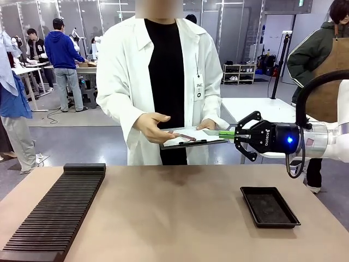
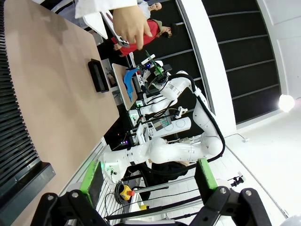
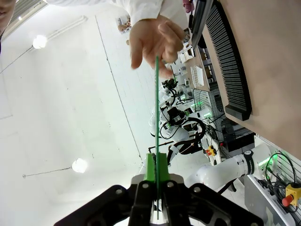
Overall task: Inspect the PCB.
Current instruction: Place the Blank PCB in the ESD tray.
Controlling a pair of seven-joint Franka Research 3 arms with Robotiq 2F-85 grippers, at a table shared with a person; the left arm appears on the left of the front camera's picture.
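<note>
PCB (image 1: 225, 134) is a thin, flat green board. In the right wrist view it is edge-on and shows as a fine green line. The right gripper (image 1: 236, 136) pinches one end between its green pads and holds the board level, just above the near-right corner of the white clipboard (image 1: 188, 138) in the person's hands. The left gripper (image 2: 148, 181) stands spread and empty.

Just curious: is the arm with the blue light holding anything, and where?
The right gripper grips the PCB by one end, between its shut jaws.

One PCB (image 1: 226, 134), one clipboard (image 1: 188, 139), one black tray (image 1: 271, 224), one slotted rack (image 1: 54, 213)
</note>
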